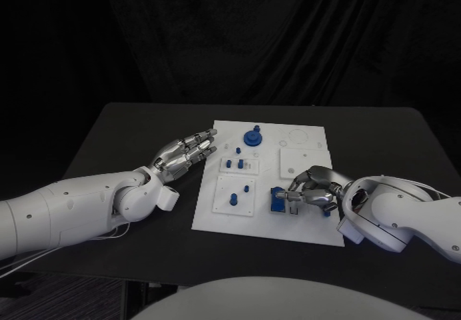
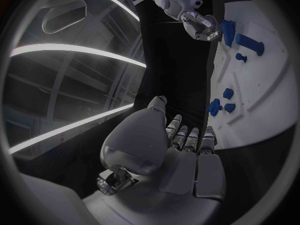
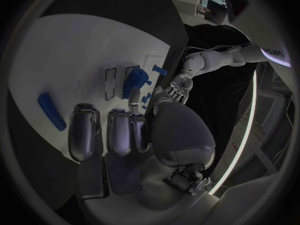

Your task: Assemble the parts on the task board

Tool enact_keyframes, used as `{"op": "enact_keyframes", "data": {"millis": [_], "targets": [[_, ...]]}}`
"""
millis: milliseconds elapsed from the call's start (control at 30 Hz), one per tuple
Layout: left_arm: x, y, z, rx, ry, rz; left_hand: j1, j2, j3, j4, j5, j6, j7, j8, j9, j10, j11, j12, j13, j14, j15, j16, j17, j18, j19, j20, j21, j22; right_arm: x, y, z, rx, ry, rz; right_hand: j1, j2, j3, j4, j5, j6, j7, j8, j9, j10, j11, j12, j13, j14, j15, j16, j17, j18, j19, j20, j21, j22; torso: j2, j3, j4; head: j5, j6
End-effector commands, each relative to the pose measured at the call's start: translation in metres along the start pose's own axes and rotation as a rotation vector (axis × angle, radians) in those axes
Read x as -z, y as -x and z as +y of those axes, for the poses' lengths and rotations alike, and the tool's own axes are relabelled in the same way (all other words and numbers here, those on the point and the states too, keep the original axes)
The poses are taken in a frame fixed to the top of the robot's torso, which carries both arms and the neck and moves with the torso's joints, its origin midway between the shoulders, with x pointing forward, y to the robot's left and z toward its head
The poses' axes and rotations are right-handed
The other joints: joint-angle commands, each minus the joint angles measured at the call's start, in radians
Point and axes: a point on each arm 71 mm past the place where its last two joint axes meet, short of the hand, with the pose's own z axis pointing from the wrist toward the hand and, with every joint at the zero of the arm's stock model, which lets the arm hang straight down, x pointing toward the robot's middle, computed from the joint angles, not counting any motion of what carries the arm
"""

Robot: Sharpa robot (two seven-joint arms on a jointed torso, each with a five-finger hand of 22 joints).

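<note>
The silver metal left hand point(image 1: 182, 157) hovers with fingers spread just beside the left edge of the flat white rectangular task board point(image 1: 306, 228). On it stands a round blue plastic knob point(image 1: 252, 137). The right hand point(image 1: 312, 190) curls onto a chunky blue block point(image 1: 280, 201); whether it grips it, I cannot tell.

black table point(image 1: 125, 133) before a dark curtain point(image 1: 259, 47)

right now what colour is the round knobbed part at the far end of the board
Blue, clearest in the head view: the round part.
</note>
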Motion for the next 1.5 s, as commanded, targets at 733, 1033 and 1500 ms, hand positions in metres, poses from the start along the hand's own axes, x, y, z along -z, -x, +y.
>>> {"op": "enact_keyframes", "data": {"millis": [733, 1033, 1500], "targets": [[0.0007, -0.0016, 0.0004, 0.013, -0.006, 0.013, -0.005, 0.008, 0.004, -0.001, -0.001, 0.002, 0.009, 0.007, 0.001, -0.002, 0.008, 0.003, 0.001, 0.000, 0.008, -0.004, -0.002, 0.000, -0.002, 0.006, 0.004, 0.001, 0.0033, 0.0006, 0.0052, 0.131, 0.098, -0.001, 0.096, 0.015, -0.049, -0.058, 0.003, -0.057, -0.030, 0.219, 0.214, 0.103, -0.031, 0.008, 0.254, 0.055, -0.023, 0.010, 0.001, -0.010, 0.038, -0.021, 0.007, 0.215, 0.000, -0.0001, 0.0005, -0.003, 0.000], [0.0008, -0.0013, 0.0005, 0.013, -0.005, 0.013, -0.005, 0.008, 0.004, -0.001, -0.001, 0.002, 0.009, 0.007, 0.001, -0.002, 0.008, 0.003, 0.001, 0.000, 0.008, -0.004, -0.002, 0.000, -0.002, 0.006, 0.004, 0.001, 0.0018, -0.0017, 0.0056, 0.147, 0.093, 0.023, 0.104, 0.011, -0.054, -0.066, 0.003, -0.044, -0.032, 0.248, 0.241, 0.102, -0.033, 0.007, 0.252, 0.054, -0.024, 0.009, -0.002, -0.010, 0.038, -0.022, 0.007, 0.215, 0.000, -0.0010, 0.0000, -0.001, 0.000], [0.0002, -0.0018, 0.0007, 0.014, -0.006, 0.016, -0.007, 0.008, 0.004, -0.002, -0.003, 0.003, 0.011, 0.009, 0.002, -0.001, 0.011, 0.005, 0.001, 0.000, 0.008, -0.004, -0.002, 0.000, -0.002, 0.007, 0.004, 0.001, 0.0004, -0.0020, 0.0052, 0.152, 0.094, 0.029, 0.136, 0.022, -0.048, -0.088, 0.004, -0.027, -0.037, 0.282, 0.275, 0.102, -0.037, 0.007, 0.252, 0.054, -0.027, 0.008, -0.004, -0.009, 0.037, -0.024, 0.005, 0.215, 0.000, 0.0000, 0.0008, -0.002, 0.000]]}}
